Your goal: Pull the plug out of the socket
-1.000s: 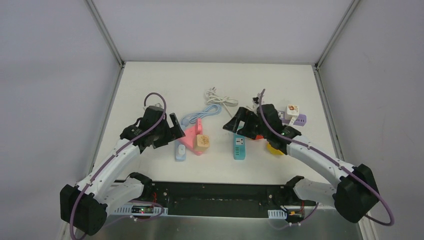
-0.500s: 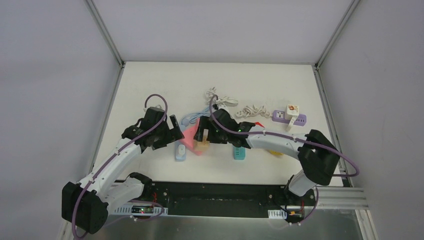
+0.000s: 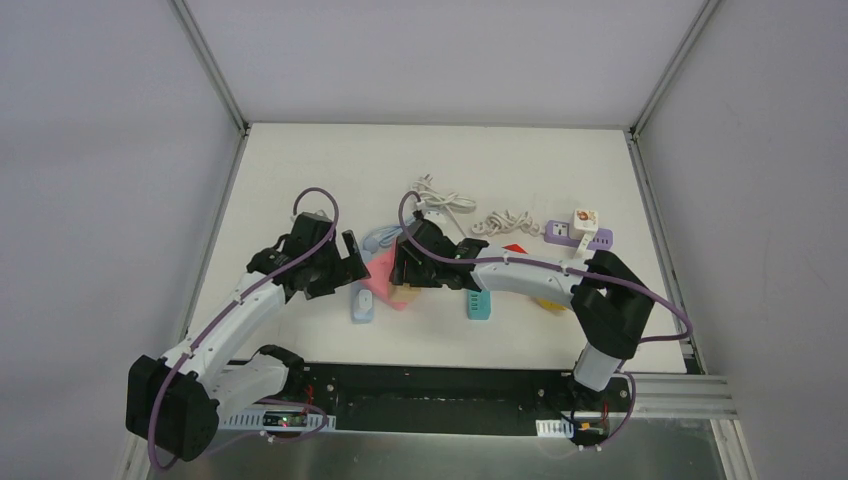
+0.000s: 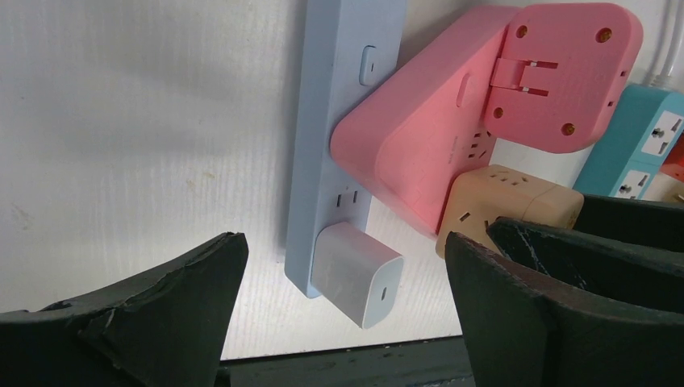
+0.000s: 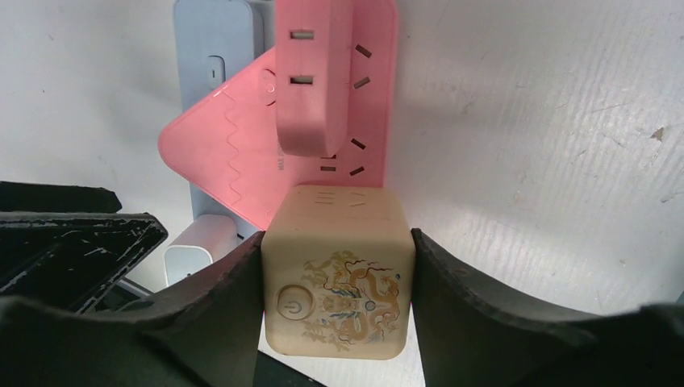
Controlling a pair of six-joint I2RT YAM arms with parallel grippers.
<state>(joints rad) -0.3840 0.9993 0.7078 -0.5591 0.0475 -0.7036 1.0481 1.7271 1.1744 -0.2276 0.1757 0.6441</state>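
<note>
Right wrist view: your right gripper (image 5: 335, 274) pinches the beige cube adapter (image 5: 337, 242), seated in the pink power strip (image 5: 373, 113). Left gripper (image 4: 343, 250) hangs spread. Grip looks set, so next, pull straight off.

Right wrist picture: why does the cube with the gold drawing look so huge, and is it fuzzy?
Right wrist view: the beige cube sits right at the lens, gripped by the right gripper, so it looks big; its drawing is sharp. Top external view: the same cube looks tiny. Left wrist view: the white charger is sharp, evenly lit.
</note>
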